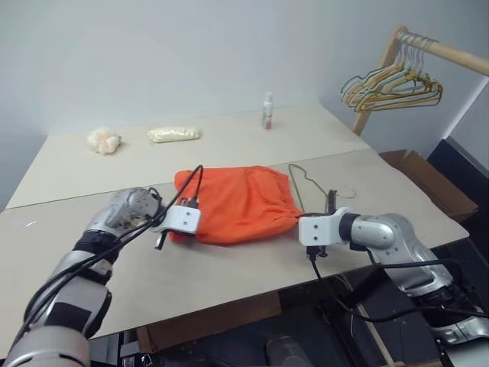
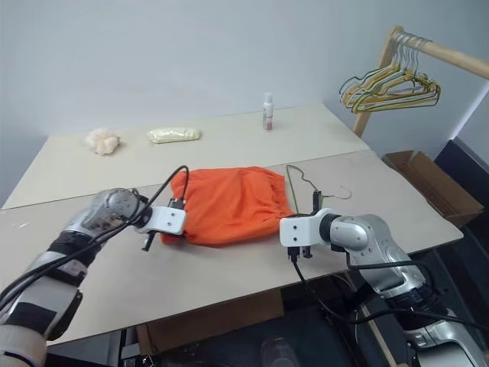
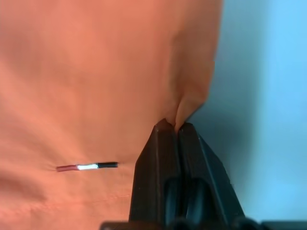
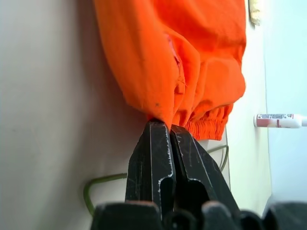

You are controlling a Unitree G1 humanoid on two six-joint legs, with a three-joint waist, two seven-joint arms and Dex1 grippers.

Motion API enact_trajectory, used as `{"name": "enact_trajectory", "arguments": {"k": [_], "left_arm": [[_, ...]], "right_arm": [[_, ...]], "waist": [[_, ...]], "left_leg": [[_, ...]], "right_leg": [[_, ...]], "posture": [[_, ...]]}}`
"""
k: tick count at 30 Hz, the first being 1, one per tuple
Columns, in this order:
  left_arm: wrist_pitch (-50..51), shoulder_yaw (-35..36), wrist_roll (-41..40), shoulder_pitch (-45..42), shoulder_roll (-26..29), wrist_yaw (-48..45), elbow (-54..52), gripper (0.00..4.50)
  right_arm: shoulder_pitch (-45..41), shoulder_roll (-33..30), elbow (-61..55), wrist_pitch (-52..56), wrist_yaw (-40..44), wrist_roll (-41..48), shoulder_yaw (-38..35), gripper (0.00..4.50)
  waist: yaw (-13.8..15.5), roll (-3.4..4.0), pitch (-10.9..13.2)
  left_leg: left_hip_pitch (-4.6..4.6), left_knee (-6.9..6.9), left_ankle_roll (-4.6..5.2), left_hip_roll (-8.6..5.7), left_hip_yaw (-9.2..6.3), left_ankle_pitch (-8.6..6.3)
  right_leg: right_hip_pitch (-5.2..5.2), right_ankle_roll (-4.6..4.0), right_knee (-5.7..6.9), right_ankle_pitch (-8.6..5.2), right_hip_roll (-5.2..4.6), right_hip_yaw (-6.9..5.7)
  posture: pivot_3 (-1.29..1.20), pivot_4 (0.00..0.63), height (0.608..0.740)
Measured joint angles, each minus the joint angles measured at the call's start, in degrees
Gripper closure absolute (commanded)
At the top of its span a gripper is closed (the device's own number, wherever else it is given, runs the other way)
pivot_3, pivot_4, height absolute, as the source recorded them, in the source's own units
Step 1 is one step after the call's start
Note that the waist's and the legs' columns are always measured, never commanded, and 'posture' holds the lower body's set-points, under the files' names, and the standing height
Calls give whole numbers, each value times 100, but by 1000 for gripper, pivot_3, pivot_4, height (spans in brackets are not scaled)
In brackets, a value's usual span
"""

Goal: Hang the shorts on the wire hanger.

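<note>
Gripping the shorts (image 1: 238,200) at two opposite edges, both claws are pinched together on orange cloth: the left claw (image 3: 175,128) has a small fold of the edge farthest from the hanger nipped between its tips, and the right claw (image 4: 163,125) is clamped on a corner of fabric at the gathered waistband side. The shorts lie partly on the tabletop (image 1: 229,267), the corner in the right claw held up off it, with the wire hanger (image 1: 306,182) lying just beside the waistband edge, its hook pointing away from the cloth; in the right wrist view a length of wire runs under the claw, close to the hem. The step in hand looks like lifting the garment so it can be draped over the hanger. To do it well, both arms should rise together and evenly, keeping the cloth lightly stretched between them, because each pinch holds only a thin bit of fabric and a jerk could pull it free. The right claw should take care not to snag or drag the wire as it lifts. A bunch of coated hangers (image 1: 393,88) on the rack (image 1: 451,52) plays no part.
</note>
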Motion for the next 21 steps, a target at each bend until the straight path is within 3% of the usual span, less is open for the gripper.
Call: {"name": "enact_trajectory", "arguments": {"k": [6,9,11,13,17,19,21], "left_arm": [[477,533,-1506,1101,1326,-1318,-1969,4473],[1066,860,-2031,1450,1552,-1304,-2653,4473],[1429,1093,-2104,1304,1378,-944,-2697,4473],[1707,1293,-2072,776,839,-221,-2372,4473],[1963,1654,-1735,-1402,-586,2130,-642,4473],[1821,1815,-1465,-2410,-865,3317,328,4473],[1489,1955,-1182,-3292,-1000,4525,1241,4473]], "right_arm": [[166,-701,-131,-913,1023,1355,-126,4500],[-284,-626,296,-990,1191,1730,-227,4500],[-915,-406,918,-1016,1025,1670,-263,4500],[-1671,27,1780,-1025,607,1442,-298,4500],[-3717,1270,3838,-845,-1154,722,-285,4500],[-4439,1619,4656,-749,-2036,512,-349,4500],[-4960,1870,5369,-798,-3061,388,-513,4500]], "waist": [[3,2,3],[118,2,4],[217,4,5],[317,3,9],[426,-6,9],[387,-10,6],[345,-9,5]], "left_leg": [[-3,0,4,3,0,-3],[22,5,5,3,0,-2],[35,1,6,2,-2,-1],[42,0,4,-2,-5,1],[-34,14,-51,-17,-8,35],[-99,20,-69,-22,-8,47],[-102,9,-65,-23,-10,43]], "right_leg": [[5,1,-3,0,-6,4],[25,0,-1,0,-5,5],[28,-1,-1,1,2,6],[31,-1,-2,1,4,3],[-47,0,9,8,-5,2],[-115,0,63,9,-11,3],[-150,1,113,9,-16,4]], "posture": [[-213,0,740],[-194,0,740],[-176,0,740],[-162,0,740],[-147,0,740],[-145,0,740],[-145,0,740]]}}
